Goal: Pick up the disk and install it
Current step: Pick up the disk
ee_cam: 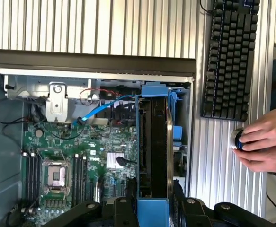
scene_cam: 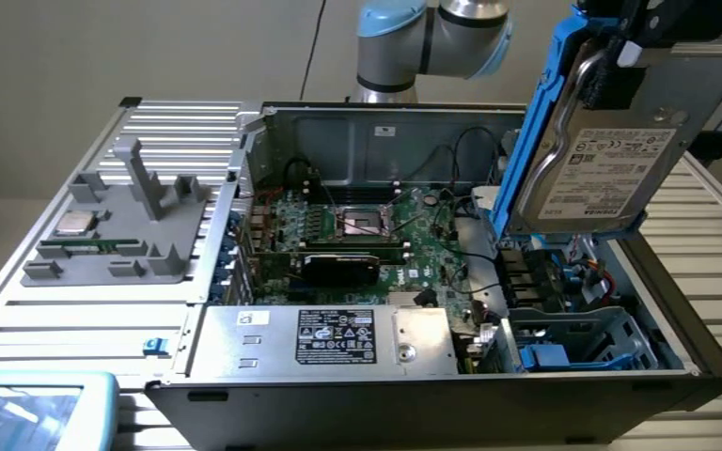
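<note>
The disk (scene_cam: 602, 141), a silver-grey drive with a white label in a bright blue frame, hangs upright and slightly tilted above the open computer case's right side. My gripper (scene_cam: 647, 42) is shut on its upper end. In the wrist view the disk (ee_cam: 153, 142) is seen edge-on, clamped between the black fingers of the gripper (ee_cam: 152, 209). It hangs over the drive bay (scene_cam: 574, 338) without touching it.
The open case (scene_cam: 374, 127) holds a motherboard (scene_cam: 361, 235) and a grey power supply box (scene_cam: 323, 338). A grey fixture (scene_cam: 123, 225) with a small chip (scene_cam: 75, 224) lies at the exterior view's left. Beside the case are a keyboard (ee_cam: 227, 61) and a person's hands (ee_cam: 265, 142) on a knob.
</note>
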Available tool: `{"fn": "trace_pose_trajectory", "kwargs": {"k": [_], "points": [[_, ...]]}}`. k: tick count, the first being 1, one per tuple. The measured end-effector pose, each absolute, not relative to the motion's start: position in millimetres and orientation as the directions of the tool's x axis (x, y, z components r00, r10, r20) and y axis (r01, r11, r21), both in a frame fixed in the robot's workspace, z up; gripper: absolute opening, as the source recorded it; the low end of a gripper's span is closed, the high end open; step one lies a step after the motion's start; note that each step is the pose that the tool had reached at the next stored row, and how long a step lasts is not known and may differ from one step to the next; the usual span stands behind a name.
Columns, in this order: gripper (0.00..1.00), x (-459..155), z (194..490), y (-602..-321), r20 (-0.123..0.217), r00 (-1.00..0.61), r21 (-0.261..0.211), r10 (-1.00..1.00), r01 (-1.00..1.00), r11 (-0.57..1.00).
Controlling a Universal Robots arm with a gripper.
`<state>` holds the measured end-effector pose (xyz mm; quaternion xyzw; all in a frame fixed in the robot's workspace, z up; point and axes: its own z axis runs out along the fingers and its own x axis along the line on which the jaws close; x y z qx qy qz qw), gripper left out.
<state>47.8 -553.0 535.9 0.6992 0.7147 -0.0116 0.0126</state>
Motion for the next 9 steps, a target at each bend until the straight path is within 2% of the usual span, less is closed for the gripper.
{"fn": "trace_pose_trajectory", "kwargs": {"k": [9], "points": [[0.37,49.0,533.5,-558.1,-0.033,-0.001,0.001,0.999,1.000,0.002]]}}
